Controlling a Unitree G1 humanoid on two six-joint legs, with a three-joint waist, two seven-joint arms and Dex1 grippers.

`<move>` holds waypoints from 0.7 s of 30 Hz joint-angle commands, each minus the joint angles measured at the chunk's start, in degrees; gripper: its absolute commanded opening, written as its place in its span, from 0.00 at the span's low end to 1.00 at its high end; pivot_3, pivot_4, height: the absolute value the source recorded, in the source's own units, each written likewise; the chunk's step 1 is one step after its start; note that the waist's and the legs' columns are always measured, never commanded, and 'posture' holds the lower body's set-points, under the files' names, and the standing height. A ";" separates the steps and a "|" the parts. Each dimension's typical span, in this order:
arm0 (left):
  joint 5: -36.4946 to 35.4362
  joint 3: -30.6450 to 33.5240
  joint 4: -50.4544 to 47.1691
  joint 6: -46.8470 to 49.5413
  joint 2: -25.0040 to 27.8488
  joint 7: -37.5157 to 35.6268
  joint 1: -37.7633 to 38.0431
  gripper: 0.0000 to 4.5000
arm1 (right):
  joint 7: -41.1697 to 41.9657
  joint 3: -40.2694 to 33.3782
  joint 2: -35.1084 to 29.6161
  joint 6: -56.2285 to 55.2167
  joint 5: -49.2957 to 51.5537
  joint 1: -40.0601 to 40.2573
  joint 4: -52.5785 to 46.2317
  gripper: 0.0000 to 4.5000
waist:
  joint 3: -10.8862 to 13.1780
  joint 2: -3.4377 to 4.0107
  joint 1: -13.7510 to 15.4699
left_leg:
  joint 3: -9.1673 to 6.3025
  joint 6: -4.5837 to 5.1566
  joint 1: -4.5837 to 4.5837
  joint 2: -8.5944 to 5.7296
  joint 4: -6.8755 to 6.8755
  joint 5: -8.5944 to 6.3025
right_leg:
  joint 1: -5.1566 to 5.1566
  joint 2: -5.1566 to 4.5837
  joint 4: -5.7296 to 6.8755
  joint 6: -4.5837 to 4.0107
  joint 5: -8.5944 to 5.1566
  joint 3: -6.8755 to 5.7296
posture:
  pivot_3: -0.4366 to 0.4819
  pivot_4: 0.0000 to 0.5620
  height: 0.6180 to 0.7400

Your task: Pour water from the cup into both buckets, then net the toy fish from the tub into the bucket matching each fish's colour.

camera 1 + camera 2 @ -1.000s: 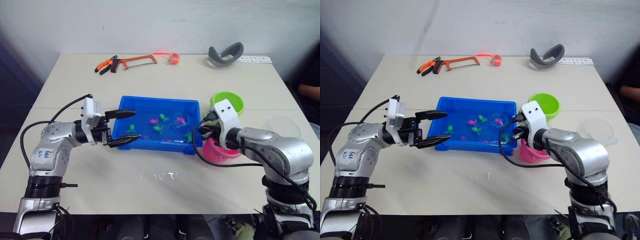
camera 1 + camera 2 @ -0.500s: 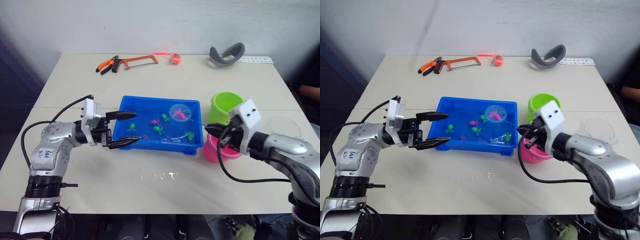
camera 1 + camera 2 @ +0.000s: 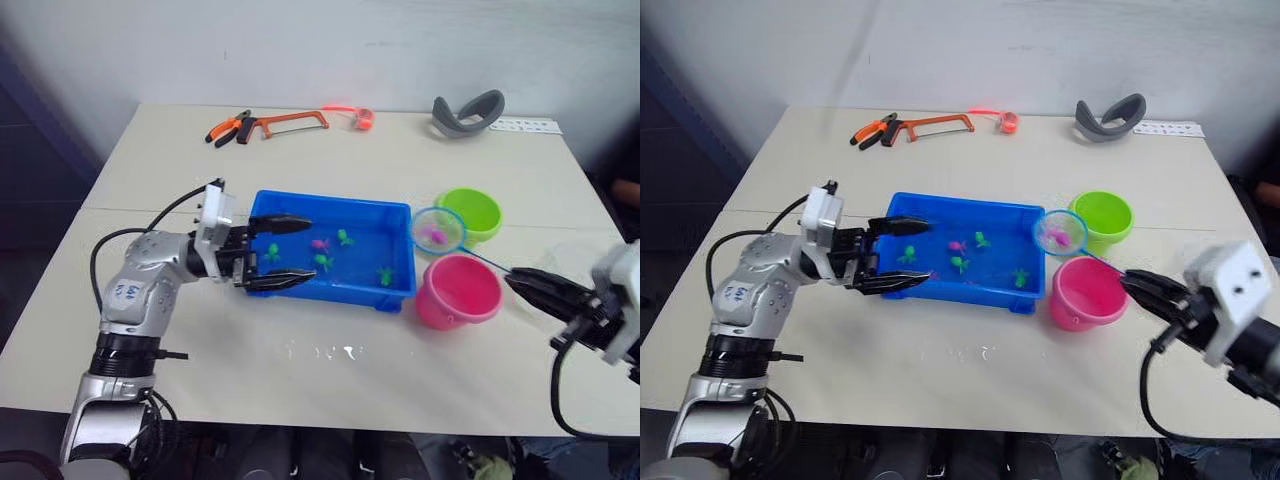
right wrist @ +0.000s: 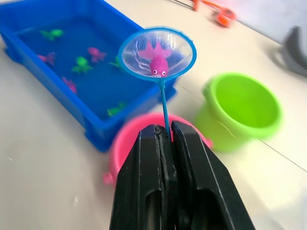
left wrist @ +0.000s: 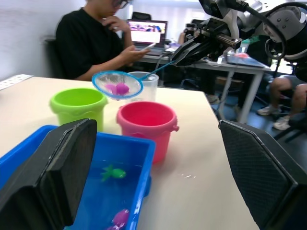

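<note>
My right pincer [image 3: 540, 287] is clamping the net [image 3: 438, 228], which is carrying a pink fish [image 4: 157, 63] between the green bucket [image 3: 470, 212] and pink bucket [image 3: 459, 290]. Tipping here is risking a drop into green or onto the bench [image 3: 330, 385]; my left pincer [image 3: 281, 252] is gaping empty over the tub [image 3: 395, 296].

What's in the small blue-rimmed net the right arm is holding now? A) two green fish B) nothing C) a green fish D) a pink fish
D: the small blue-rimmed round mesh net, its thin handle clamped in the right gripper, holds one pink-magenta toy fish and hangs raised near the lime green plastic bucket and the bright pink plastic bucket.
</note>
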 commanded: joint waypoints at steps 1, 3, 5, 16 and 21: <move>-0.24 -1.97 0.64 -0.60 -2.52 -1.15 -2.80 0.98 | 1.93 -4.21 3.59 -17.80 -10.84 8.27 0.56 0.00 | 0.00 0.01 -0.09 | 0.02 0.02 0.02 -0.01 0.00 0.02 | 0.00 -0.01 0.02 0.00 0.00 0.05 | 0.48 0.27 1.00; -0.08 -3.02 0.86 -0.71 -3.82 -1.50 -3.41 0.98 | 2.33 -3.84 5.69 -26.43 -15.98 11.61 2.84 0.00 | 0.00 0.01 -0.12 | 0.01 0.02 0.07 -0.01 0.00 0.02 | 0.04 0.03 0.02 0.00 0.00 0.08 | 0.48 0.27 1.00; -0.04 -3.72 0.99 -0.75 -4.62 -1.76 -3.75 0.98 | 2.79 -2.96 6.96 -32.62 -18.86 13.84 4.70 0.00 | 0.00 0.01 -0.14 | 0.00 0.00 0.08 -0.01 -0.01 0.03 | 0.04 0.05 0.03 0.00 0.00 0.10 | 0.48 0.27 1.00; 1.50 -5.35 2.49 -1.83 -6.73 -2.69 -4.69 0.98 | -7.59 2.61 5.34 -71.60 -46.39 16.90 19.94 0.00 | -0.01 0.03 -0.55 | 0.04 -0.13 0.16 0.10 0.00 0.09 | 0.02 0.30 0.05 0.00 0.00 0.37 | 0.48 0.27 1.00; 1.80 -5.31 3.00 -2.08 -7.48 -2.40 -4.61 0.98 | -21.96 -0.20 3.06 -85.01 -65.09 14.67 24.53 0.00 | -0.01 0.03 -0.63 | 0.05 -0.15 0.16 0.10 0.00 0.10 | 0.01 0.30 0.05 -0.01 -0.01 0.40 | 0.48 0.27 1.00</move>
